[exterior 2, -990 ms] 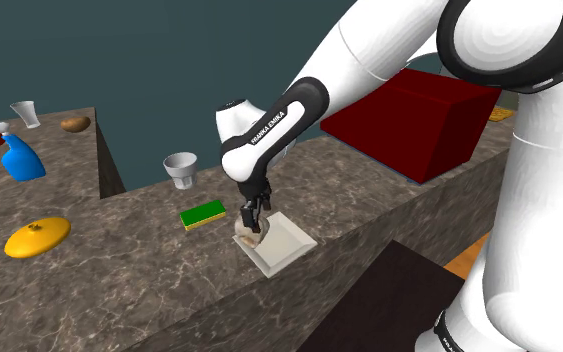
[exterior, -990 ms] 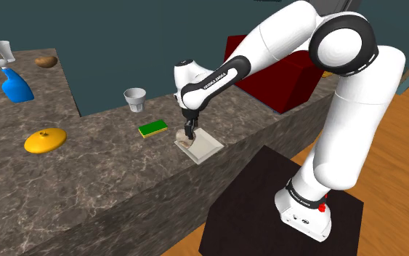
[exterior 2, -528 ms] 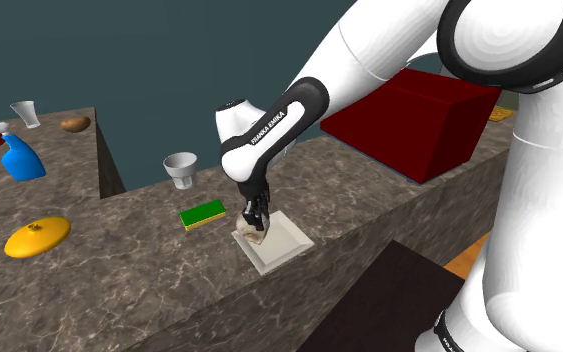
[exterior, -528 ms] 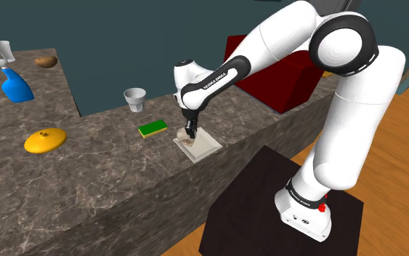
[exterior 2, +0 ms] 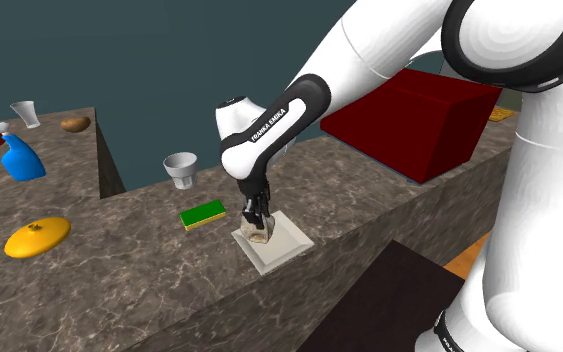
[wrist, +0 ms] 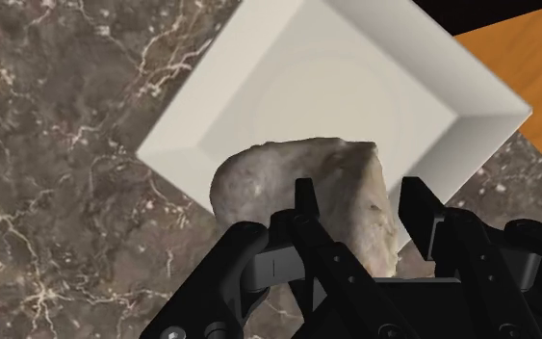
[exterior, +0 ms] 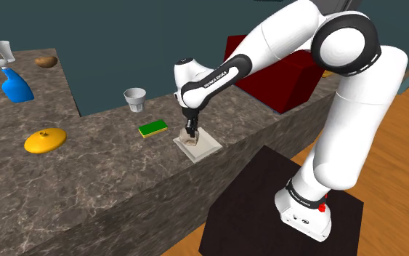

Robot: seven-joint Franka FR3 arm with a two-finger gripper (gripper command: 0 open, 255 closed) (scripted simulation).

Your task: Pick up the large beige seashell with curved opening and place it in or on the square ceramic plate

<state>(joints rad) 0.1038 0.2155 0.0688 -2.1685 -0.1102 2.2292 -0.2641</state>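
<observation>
Black two-finger gripper [exterior: 189, 135] [exterior 2: 256, 222] [wrist: 360, 217] points down with its fingers open around the big, bumpy beige seashell [wrist: 288, 183] [exterior 2: 258, 237]. The seashell is right under the gripper, over one edge of the square white plate [wrist: 432, 106] [exterior: 208, 142] [exterior 2: 291, 243]. I cannot tell if the seashell touches the plate.

The plate lies flat on a long bench of dark grey stone with pale veins [exterior: 108, 182] [exterior 2: 119, 290] [wrist: 57, 144]. Behind the bench is a dark blue-green wall [exterior: 123, 36]. The floor is orange-brown wood [exterior: 399, 160], and the arm's black stand [exterior: 246, 218] sits on it.

In the wrist view the fingers cover the lower part of the seashell, so its opening is hidden.

Just beside the gripper lies a flat green and yellow sponge [exterior: 152, 129] [exterior 2: 203, 213], close to the plate but not touching it. A bit farther off stands a small white cup [exterior: 134, 99] [exterior 2: 180, 169]. Well apart from the gripper are a round yellow lid [exterior: 45, 140] [exterior 2: 37, 237], a blue spray bottle [exterior: 15, 86] [exterior 2: 21, 160] and a small brown lump [exterior: 46, 61] [exterior 2: 75, 124]. A big dark red box [exterior: 282, 76] [exterior 2: 424, 120] stands past the arm, partly hidden by it.
</observation>
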